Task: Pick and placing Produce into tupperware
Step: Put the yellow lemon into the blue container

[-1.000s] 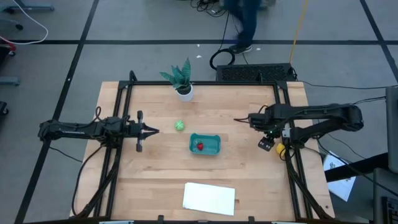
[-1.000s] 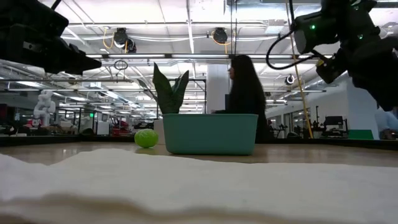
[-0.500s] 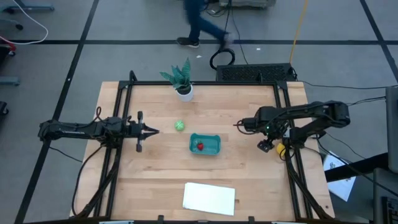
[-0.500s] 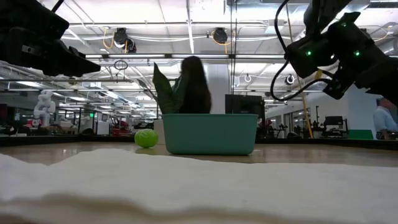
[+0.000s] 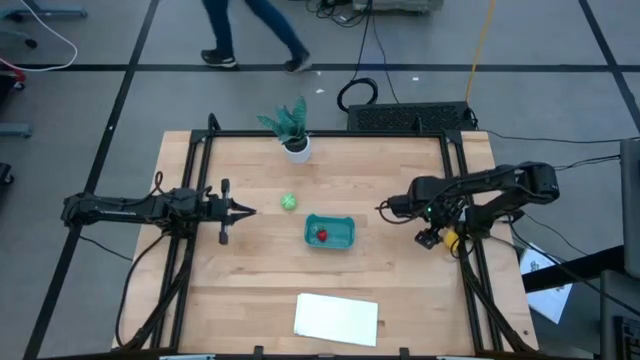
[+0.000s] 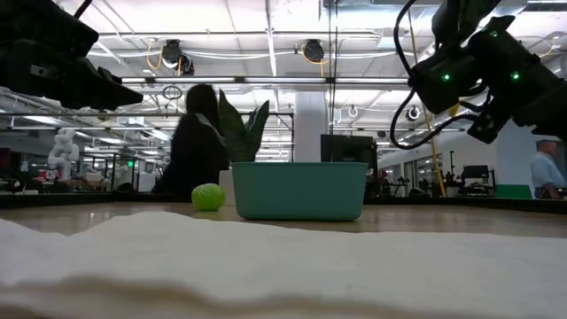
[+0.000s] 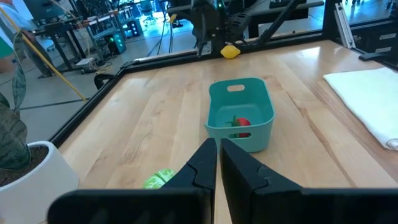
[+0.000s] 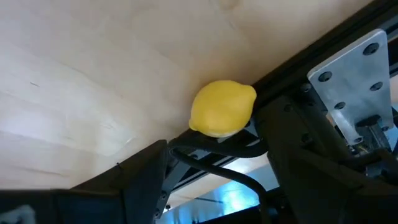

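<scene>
One piece, strawberry, in tupperware. Right gripper spread wide beside lemon at table edge; nudge risks rolling it off. Left gripper narrow, idle.

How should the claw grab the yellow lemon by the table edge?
Probably across the round middle of the lemon, from above and from the open wood side. It lies against the dark frame rail at the table's right edge, so that side is blocked. The right claw hangs right by it.
</scene>
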Tool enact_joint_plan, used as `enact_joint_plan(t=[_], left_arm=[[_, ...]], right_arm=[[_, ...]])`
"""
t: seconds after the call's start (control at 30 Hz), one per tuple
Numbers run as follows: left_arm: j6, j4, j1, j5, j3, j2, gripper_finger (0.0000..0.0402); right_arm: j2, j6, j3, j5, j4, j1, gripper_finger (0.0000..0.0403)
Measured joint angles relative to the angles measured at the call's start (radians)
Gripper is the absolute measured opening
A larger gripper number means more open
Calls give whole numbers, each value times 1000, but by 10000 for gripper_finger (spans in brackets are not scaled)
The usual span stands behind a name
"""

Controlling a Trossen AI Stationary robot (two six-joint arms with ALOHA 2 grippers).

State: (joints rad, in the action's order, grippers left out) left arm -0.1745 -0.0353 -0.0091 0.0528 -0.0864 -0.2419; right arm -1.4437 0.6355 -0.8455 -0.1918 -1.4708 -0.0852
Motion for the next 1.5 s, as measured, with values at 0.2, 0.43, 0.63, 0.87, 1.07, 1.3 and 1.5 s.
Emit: enact_joint_plan(t=[0.2,0.43,0.63,0.87,1.07,1.3,1.5], left_arm=[[2,0,0,0,0,0,26],[7,0,0,-1,0,0,26],[10,1,0,-1,0,0,26],[18,1,0,-1,0,0,26],[16,1,0,-1,0,0,26],[15,1,0,-2,0,0,26],[16,2,0,-2,0,0,26]], right_arm=[[0,24,7,48,24,61,283],[-7,48,37,73,59,118,283],[-6,105,37,53,57,140,283],[-6,238,37,30,82,146,283],[-6,227,37,4,158,173,283],[-25,220,37,5,207,195,283],[-114,245,39,5,106,194,283]])
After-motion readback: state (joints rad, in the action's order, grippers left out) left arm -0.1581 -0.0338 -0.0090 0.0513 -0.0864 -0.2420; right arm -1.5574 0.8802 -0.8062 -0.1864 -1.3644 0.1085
